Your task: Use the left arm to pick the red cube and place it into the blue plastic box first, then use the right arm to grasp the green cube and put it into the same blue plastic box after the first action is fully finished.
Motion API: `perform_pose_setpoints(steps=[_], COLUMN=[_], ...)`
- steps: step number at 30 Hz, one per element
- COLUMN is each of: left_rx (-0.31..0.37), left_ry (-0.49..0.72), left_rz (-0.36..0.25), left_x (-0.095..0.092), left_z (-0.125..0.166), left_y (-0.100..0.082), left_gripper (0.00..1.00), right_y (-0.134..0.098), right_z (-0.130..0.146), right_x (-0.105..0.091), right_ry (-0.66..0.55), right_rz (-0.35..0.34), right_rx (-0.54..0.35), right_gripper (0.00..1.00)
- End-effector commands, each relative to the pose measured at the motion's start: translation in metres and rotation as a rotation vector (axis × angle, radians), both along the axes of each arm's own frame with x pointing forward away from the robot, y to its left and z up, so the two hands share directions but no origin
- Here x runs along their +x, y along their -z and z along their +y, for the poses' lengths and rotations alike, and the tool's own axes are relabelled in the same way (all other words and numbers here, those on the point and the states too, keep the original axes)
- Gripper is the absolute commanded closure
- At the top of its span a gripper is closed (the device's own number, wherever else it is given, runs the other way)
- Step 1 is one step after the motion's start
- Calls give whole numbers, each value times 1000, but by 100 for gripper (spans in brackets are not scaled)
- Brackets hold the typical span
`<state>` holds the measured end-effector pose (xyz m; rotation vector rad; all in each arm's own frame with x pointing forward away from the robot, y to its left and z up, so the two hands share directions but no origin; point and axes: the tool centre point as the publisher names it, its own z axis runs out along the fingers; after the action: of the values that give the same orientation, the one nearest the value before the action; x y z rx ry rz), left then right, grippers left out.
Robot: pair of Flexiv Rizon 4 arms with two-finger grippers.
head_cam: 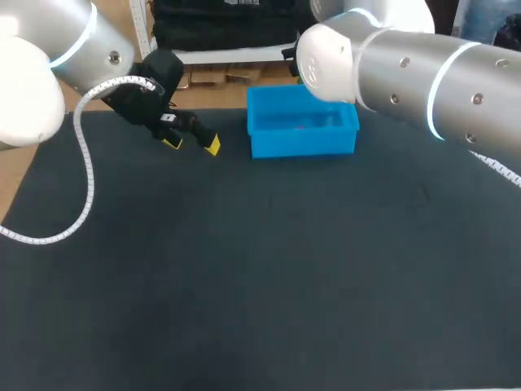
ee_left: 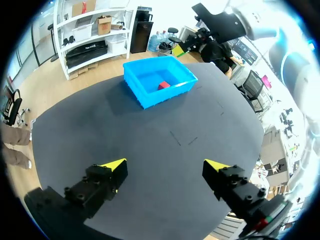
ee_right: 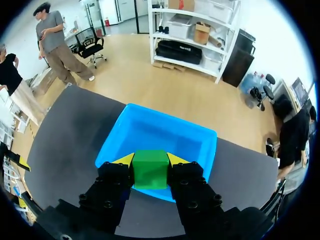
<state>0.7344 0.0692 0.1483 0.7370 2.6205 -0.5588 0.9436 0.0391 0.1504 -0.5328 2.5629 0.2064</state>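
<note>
The right gripper is clenched on the one green cube, a yellow tip pressed to each of two opposite faces. Directly ahead of the cube lies the single blue box, open side towards the gripper, and the cube overlaps the box's near wall.

The left gripper is released, its two fingers spread wide with nothing between them. It hangs over bare tabletop, well apart from the blue box ahead of it.

That makes two cubes, one box and two grippers.

The one red cube rests inside the box, near the wall that is nearer to the left gripper. Only the left wrist view shows it plainly. In the right wrist view the green cube and the fingers cover part of the box floor, and no red shows.

In the head view the left gripper is beside the box, near the tabletop's far edge. The right arm crosses above the box and hides its own gripper and the green cube, which only the right wrist view shows clearly.
</note>
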Motion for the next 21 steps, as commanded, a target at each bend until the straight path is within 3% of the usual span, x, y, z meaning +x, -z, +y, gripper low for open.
perform_pose_setpoints(steps=[1,21], left_rx=[-1,-1], left_ry=[-1,-1], left_rz=[-1,-1], left_x=[0,0], left_z=[0,0], left_y=[0,0], left_gripper=[0,0], right_y=[5,41], right_z=[0,7], right_x=[1,2], right_ry=[-4,-38], right_rz=[0,2], right_rx=[2,-19], right_gripper=[100,100])
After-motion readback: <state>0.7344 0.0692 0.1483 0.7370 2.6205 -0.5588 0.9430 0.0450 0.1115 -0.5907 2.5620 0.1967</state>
